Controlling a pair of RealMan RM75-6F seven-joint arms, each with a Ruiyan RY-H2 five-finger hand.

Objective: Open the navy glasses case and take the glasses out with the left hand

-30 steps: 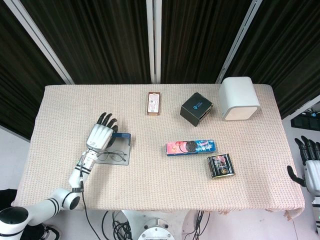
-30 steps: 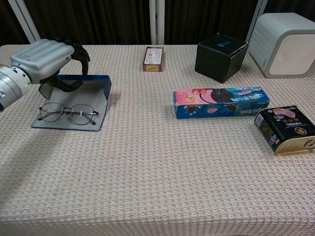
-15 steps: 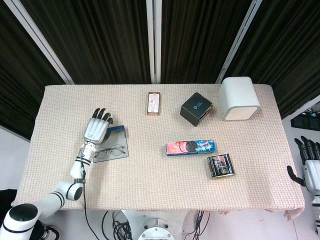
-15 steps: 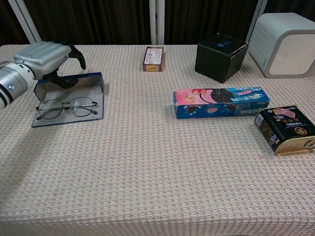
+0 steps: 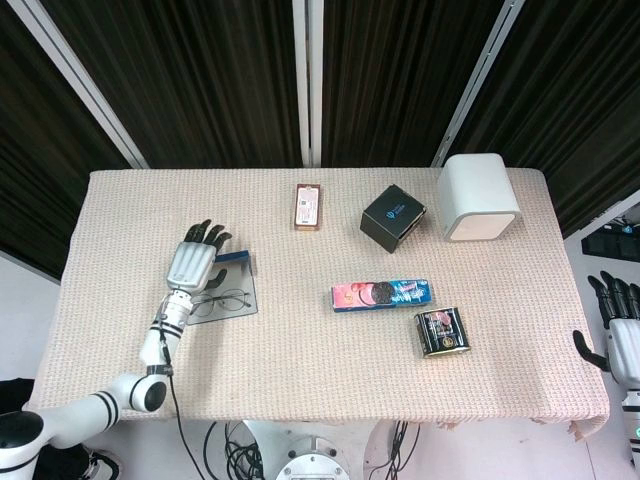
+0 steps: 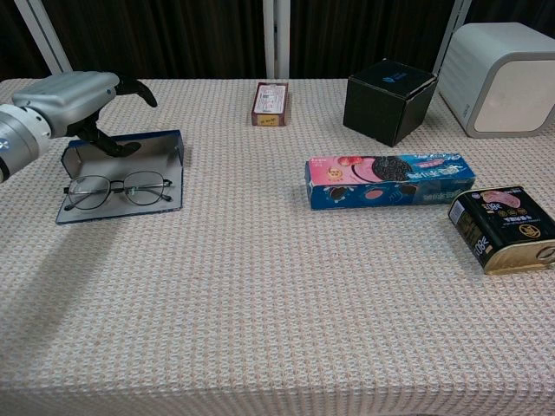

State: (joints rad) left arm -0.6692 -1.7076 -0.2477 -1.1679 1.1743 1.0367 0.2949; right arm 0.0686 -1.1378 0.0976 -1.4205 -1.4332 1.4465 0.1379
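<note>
The navy glasses case (image 6: pixel 130 161) lies open on the table's left side, grey lining up, its navy flap standing at the back. Thin wire-framed glasses (image 6: pixel 121 188) lie on the lining, lenses toward the front. My left hand (image 6: pixel 71 97) hovers over the case's back left corner, fingers stretched out and apart and the thumb pointing down toward the lining, holding nothing. From the head view the left hand (image 5: pixel 195 262) partly covers the case (image 5: pixel 245 284), with the glasses (image 5: pixel 222 300) just below it. My right hand (image 5: pixel 622 335) hangs open off the table's right edge.
A small brown box (image 6: pixel 270 103) and a black cube (image 6: pixel 389 99) stand at the back, a white rounded appliance (image 6: pixel 500 76) at the back right. A blue cookie pack (image 6: pixel 388 180) and a black tin (image 6: pixel 504 229) lie right of centre.
The case has slid left and turned askew to the table edge. My left hand's fingers have since straightened and lifted off the flap. The right hand has stayed put.
</note>
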